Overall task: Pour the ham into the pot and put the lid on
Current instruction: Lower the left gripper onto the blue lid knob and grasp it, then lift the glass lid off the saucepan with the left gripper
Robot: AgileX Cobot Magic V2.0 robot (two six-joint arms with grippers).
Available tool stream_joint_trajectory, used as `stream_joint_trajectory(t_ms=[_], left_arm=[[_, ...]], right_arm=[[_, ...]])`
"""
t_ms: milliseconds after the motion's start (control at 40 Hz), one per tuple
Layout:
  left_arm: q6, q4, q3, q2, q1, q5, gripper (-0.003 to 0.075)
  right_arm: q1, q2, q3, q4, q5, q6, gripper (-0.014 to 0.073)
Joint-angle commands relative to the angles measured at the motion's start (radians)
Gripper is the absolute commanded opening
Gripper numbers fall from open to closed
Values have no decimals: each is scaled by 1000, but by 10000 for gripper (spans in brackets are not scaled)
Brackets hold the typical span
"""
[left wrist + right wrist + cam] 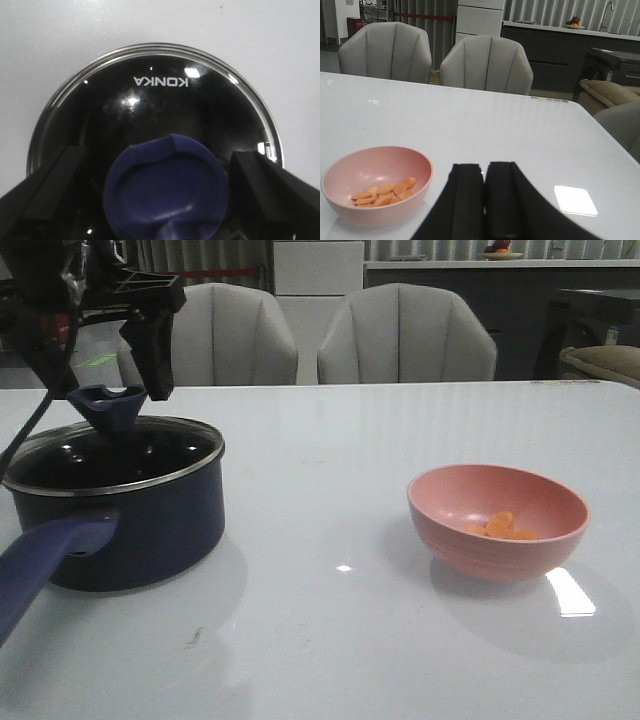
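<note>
The dark navy pot stands at the left of the table with its purple-blue handle towards the front. The glass lid sits on it, and shows from above in the left wrist view. My left gripper is open just above the lid. Its fingers stand on either side of the blue-purple knob with a gap on each side. The orange ham lies in a pink bowl at the right, and shows in the right wrist view. My right gripper is shut and empty, right of the bowl.
Two grey chairs stand behind the table's far edge. White tabletop lies between the pot and the bowl. A bright light reflection lies on the table near my right gripper.
</note>
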Motion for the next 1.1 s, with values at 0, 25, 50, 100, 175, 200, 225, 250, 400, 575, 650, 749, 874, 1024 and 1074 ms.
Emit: stream_joint_trajectory(t_ms=[0,25,50,100,175,200,225,250,400,575,650,749,874,1024,1074], left_arm=[[-17,8,-34,-43,-7,-20,585],[-17,8,-34,-43,-7,-20,585],[-17,8,-34,-40,-7,-17,585],[-17,0,-34,-34,-7,-8,585],[-17,-10,-34,-19,-7,-2,585],[-17,-13,-34,-13,-7,-1,585],[-17,-16,-34,-11,-7,-1,585],[-17,-16,-34,-5,-7,-1,585],[-17,-33,-34,5,-7,-1,577],[-17,-33,-34,5,-7,-3,445],[-17,-33,-34,5,-7,-5,385],[-17,-33,-34,5,-7,-5,347],[-17,-33,-47,5,-5,3,341],[-17,-33,-82,-4,-5,21,340],[-17,-31,-91,-13,-5,30,337]], right_arm=[[-5,-21,-4,-12,-77,0,139],[-5,-21,-4,-12,-77,0,139],[-5,-21,-4,-12,-77,0,139],[-5,-21,-4,-12,-77,0,139],[-5,-21,-4,-12,-77,0,139],[-5,-21,-4,-12,-77,0,139],[-5,-21,-4,-12,-77,0,139],[-5,-21,-4,-12,-77,0,139],[-5,-21,-4,-12,-77,0,139],[-5,-21,-4,-12,-77,0,139],[-5,-21,-4,-12,-77,0,139],[-5,-21,-4,-12,-77,0,139],[-5,-21,-4,-12,-77,0,139],[-5,-21,-4,-12,-77,0,139],[-5,-21,-4,-12,-77,0,139]])
